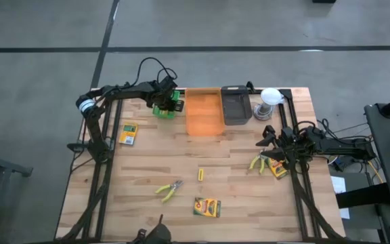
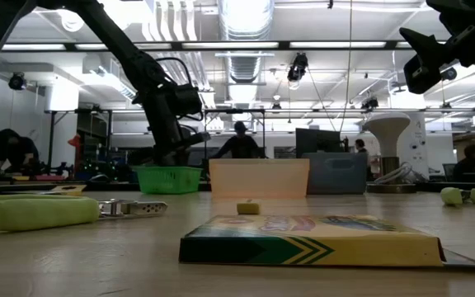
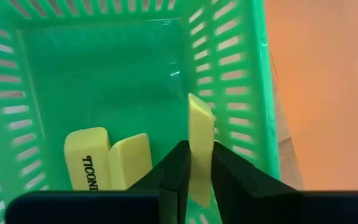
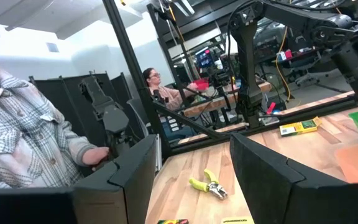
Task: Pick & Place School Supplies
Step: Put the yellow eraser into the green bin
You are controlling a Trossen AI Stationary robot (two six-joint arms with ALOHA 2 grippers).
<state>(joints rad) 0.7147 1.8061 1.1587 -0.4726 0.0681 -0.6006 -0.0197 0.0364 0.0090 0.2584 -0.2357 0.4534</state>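
My left gripper [image 3: 199, 168] hangs over the green tray [image 3: 263, 74] at the table's far left and is shut on a short yellow block [image 3: 201, 124]. Two more yellow blocks [image 3: 87, 163] [image 3: 129, 160] lie flat on the tray's floor. In the high view the left gripper [image 1: 168, 98] stands over the green tray [image 1: 166, 107]. My right gripper [image 4: 194, 155] waits open at the table's right edge [image 1: 266, 142] with nothing between its fingers. My left gripper pinches the yellow block by its two broad faces [image 3: 199, 155] between its two fingers. The fingers come steeply from above, pointing down into the tray. The block stands on end and sticks out past the fingertips; whether its far end touches the tray floor, I cannot tell.
On the table lie two pliers [image 1: 170, 190] [image 1: 257, 163], a small yellow block [image 1: 200, 174] and crayon boxes [image 1: 128, 133] [image 1: 207, 207] [image 1: 278, 169]. An orange tray [image 1: 204, 112], a black tray [image 1: 235, 105] and a white round object [image 1: 269, 102] line the far edge.
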